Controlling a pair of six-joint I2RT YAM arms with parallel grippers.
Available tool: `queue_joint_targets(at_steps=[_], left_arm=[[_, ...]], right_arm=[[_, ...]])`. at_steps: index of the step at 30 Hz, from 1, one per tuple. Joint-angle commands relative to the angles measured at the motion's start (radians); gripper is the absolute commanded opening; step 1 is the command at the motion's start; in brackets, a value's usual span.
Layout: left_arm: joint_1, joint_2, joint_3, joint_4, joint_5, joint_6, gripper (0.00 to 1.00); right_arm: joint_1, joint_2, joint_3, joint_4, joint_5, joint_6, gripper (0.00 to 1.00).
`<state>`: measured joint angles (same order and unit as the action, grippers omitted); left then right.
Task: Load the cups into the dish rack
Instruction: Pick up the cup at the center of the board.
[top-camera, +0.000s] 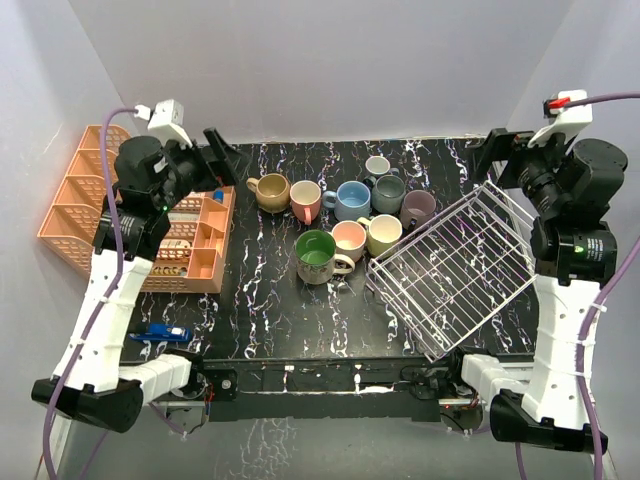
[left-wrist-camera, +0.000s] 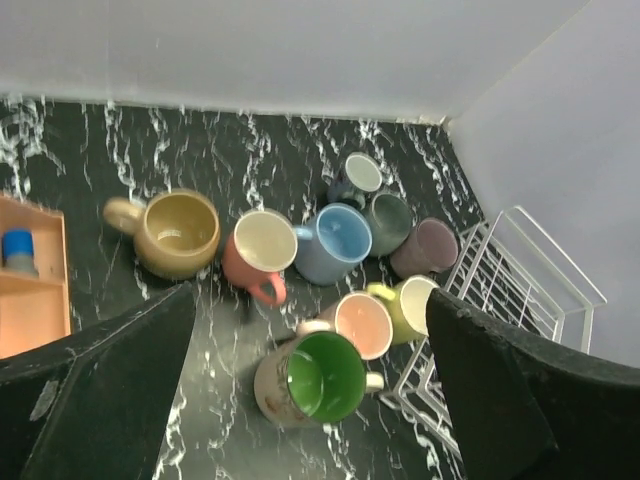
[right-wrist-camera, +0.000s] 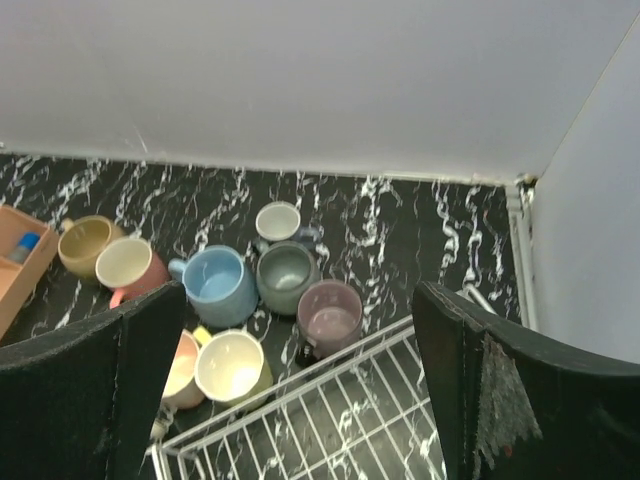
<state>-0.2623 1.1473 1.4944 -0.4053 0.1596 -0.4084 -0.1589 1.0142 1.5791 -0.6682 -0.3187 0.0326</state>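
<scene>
Several mugs stand grouped at the table's back centre: tan (top-camera: 270, 191), pink (top-camera: 306, 199), blue (top-camera: 352, 199), small grey (top-camera: 377, 166), grey-teal (top-camera: 388, 193), mauve (top-camera: 417, 208), green (top-camera: 317, 256), peach (top-camera: 349, 239) and pale yellow (top-camera: 383, 233). The white wire dish rack (top-camera: 455, 265) lies to their right, holding nothing, its near corner touching the yellow mug. My left gripper (top-camera: 225, 160) hangs open and empty high above the table's left, looking down on the green mug (left-wrist-camera: 318, 375). My right gripper (top-camera: 490, 155) hangs open and empty above the rack (right-wrist-camera: 340, 420) and mauve mug (right-wrist-camera: 330, 313).
An orange tiered organizer (top-camera: 150, 215) stands at the left edge, with small items in its compartments. A blue object (top-camera: 160, 333) lies at the front left. White walls enclose the back and both sides.
</scene>
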Motion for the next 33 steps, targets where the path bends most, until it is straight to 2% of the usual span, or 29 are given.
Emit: queue_joint_targets(at_steps=[1,4,7,9,14,18,22,26,29,33], left_arm=[[0.084,-0.101,-0.148,0.022,0.176,-0.087,0.97],[0.112,-0.145,-0.233,0.010,0.224,-0.113,0.97],[0.039,-0.178,-0.292,-0.007,0.192,-0.136,0.97],[-0.079,-0.175,-0.319,-0.009,0.125,-0.152,0.97],[-0.516,-0.127,-0.331,0.018,-0.137,-0.162,0.97],[-0.702,-0.134,-0.391,0.132,-0.163,-0.209,0.97],[-0.780,-0.220,-0.521,0.234,-0.225,-0.272,0.97],[-0.807,-0.332,-0.689,0.321,-0.325,-0.354,0.96],[-0.813,-0.372,-0.741,0.307,-0.394,-0.408,0.94],[-0.815,-0.347,-0.712,0.221,-0.431,-0.424,0.93]], right_arm=[[0.013,-0.049,-0.052,-0.020,-0.009,0.002,0.99],[0.018,-0.091,-0.114,-0.016,-0.063,-0.025,0.99],[0.021,-0.148,-0.200,0.009,-0.204,-0.097,0.99],[0.022,-0.172,-0.243,0.010,-0.280,-0.116,0.99],[0.024,-0.214,-0.328,-0.008,-0.439,-0.196,0.99],[0.027,-0.237,-0.398,-0.028,-0.541,-0.276,0.99],[0.027,-0.231,-0.462,-0.049,-0.645,-0.347,0.99],[0.029,-0.216,-0.516,-0.043,-0.719,-0.394,0.99],[0.029,-0.220,-0.557,-0.020,-0.740,-0.413,0.98],[0.030,-0.235,-0.602,0.009,-0.750,-0.420,0.98]])
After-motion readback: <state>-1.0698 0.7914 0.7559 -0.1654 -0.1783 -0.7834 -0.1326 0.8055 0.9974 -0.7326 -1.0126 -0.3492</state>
